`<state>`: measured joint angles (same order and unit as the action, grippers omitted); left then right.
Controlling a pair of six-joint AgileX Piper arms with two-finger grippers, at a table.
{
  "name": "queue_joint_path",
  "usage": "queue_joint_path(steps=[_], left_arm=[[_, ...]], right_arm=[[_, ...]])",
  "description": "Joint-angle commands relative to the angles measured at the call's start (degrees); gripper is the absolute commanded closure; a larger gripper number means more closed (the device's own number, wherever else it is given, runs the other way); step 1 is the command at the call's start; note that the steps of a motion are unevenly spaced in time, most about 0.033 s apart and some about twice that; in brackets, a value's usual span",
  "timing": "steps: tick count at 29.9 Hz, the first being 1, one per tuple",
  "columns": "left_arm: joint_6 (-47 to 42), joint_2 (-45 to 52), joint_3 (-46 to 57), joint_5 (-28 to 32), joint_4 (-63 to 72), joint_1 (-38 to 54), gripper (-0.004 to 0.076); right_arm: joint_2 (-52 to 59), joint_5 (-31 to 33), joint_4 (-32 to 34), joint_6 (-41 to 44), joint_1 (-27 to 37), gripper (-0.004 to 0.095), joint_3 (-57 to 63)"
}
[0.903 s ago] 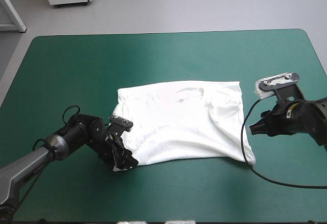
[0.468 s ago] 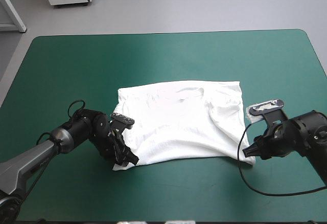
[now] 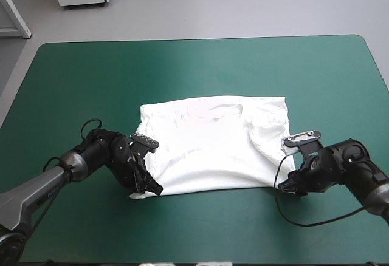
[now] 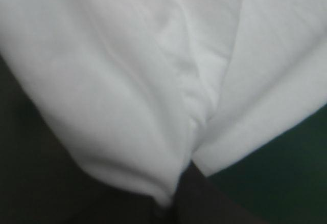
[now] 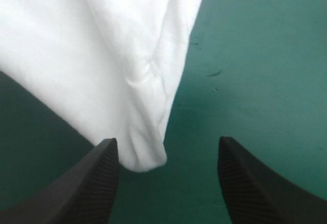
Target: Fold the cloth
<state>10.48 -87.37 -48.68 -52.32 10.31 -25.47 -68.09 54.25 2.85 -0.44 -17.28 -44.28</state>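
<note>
— Where is the white short-sleeved fabric T-shirt [image 3: 206, 147]?
— Spread flat on the teal-green table cover [image 3: 182, 71], between my two tools. My left gripper [image 3: 149, 187], with black curved fingers, is clenched on its near corner, and a bit of white cloth pokes out beneath the fingers.
— And the other?
— My right gripper [image 3: 284, 186] is released, its fingers wide apart. The shirt's other near corner lies between them, close beside one finger.
</note>
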Motion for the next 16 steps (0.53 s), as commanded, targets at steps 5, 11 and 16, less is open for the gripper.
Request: queue_joint_path(steps=[5,11,16], left_arm=[[-0.03,-2.75,1.54,7.79,3.49,-0.57,0.0727],[-0.03,-2.75,1.54,7.19,3.59,-0.57,0.0727],[-0.27,-2.75,1.32,5.86,3.59,-0.57,0.0727]], right_arm=[[-7.31,-5.51,-0.50,-1.25,0.04,0.0348,-1.12],[-12.38,-5.73,-1.54,-1.62,0.04,0.0398,-1.12],[-13.16,-5.73,-4.52,-3.56,0.04,0.0667,-1.12]])
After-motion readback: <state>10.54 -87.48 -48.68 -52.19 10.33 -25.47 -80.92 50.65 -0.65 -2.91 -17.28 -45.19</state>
